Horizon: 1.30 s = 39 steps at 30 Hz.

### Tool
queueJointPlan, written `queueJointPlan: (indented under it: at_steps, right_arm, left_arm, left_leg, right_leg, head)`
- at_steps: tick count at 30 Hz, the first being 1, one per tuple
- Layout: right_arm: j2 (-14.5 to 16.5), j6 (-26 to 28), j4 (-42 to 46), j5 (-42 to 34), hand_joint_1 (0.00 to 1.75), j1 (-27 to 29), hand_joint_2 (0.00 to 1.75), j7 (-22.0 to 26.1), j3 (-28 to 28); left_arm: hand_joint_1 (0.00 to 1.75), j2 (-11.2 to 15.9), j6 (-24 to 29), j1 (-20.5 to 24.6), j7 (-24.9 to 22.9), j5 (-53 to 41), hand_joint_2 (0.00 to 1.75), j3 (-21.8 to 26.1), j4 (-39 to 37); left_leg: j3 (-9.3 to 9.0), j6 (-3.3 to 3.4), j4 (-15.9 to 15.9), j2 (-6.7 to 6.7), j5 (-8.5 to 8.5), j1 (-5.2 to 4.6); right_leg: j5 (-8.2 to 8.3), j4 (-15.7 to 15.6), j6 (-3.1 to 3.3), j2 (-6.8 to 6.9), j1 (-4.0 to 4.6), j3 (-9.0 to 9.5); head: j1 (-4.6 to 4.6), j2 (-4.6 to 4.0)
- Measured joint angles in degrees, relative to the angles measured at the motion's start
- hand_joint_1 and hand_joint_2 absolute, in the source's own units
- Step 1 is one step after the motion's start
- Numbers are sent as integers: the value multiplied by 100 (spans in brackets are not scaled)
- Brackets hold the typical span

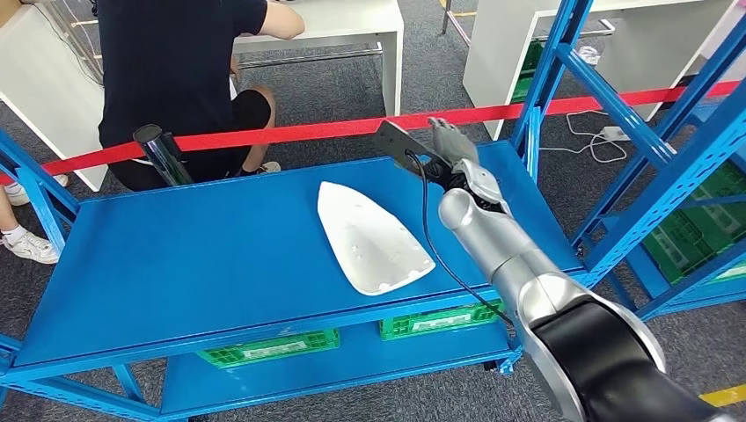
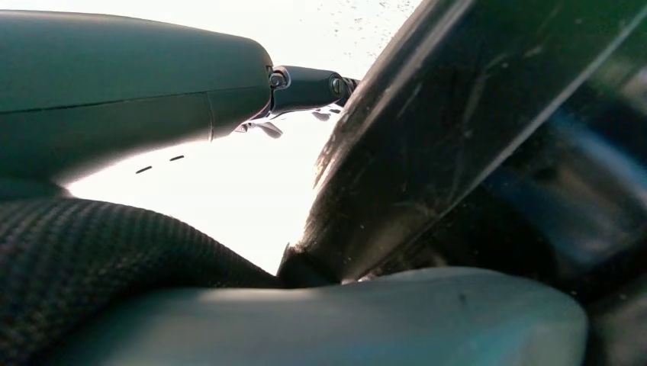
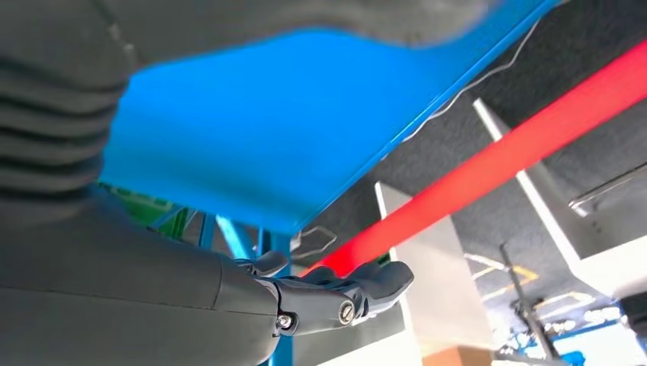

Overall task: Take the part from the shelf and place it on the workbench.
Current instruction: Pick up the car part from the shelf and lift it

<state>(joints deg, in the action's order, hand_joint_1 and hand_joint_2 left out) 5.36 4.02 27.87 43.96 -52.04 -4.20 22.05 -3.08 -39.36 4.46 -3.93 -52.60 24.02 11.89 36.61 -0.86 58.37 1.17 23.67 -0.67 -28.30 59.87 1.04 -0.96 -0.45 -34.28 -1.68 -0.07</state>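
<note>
The white part (image 1: 372,239) lies flat on the blue tabletop (image 1: 193,264), apparently already set down there. The right hand (image 1: 453,141) hovers past its far end, near the red tape (image 1: 290,132), fingers spread and holding nothing, likely just clear of the part. The left hand (image 2: 305,88) is spread, not closed. No writing is legible on the green crates (image 1: 268,349)

I see broad bare blue bench (image 1: 193,255) left of the white part (image 1: 369,237), room for a hand to pass. My right hand (image 1: 453,145) hovers at the far edge; the red tape (image 1: 290,132) and blue uprights (image 1: 550,75) hem that side.
</note>
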Motion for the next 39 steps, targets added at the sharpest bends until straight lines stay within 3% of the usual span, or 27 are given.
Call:
queueJointPlan:
  at_steps: [14, 26, 39]
  right_arm:
    - [106, -36, -96, -13, 0, -2, 175, 52, -139]
    - [215, -419, -155, -223, 0, 2, 175, 241, -274]
    - [596, -757, -404, -707, 0, -36, 175, 350, -533]
  left_arm:
    - [0, 0, 0, 2, 0, -4, 0, 0, 0]
    - [0, -3, 0, 6, 7, -22, 0, 4, -1]
    - [0, -9, 0, 6, 37, -78, 0, 75, -2]
  left_leg:
    - [0, 6, 7, 3, 4, -4]
    - [0, 7, 7, 3, 5, -4]
    - [0, 7, 6, 3, 5, -4]
  right_leg:
    - [3, -4, -8, 0, -4, 6]
    - [2, -4, -8, 0, -3, 6]
    - [2, -4, -8, -1, -3, 6]
  head:
    - [-1, 0]
    - [-1, 0]
    - [-1, 0]
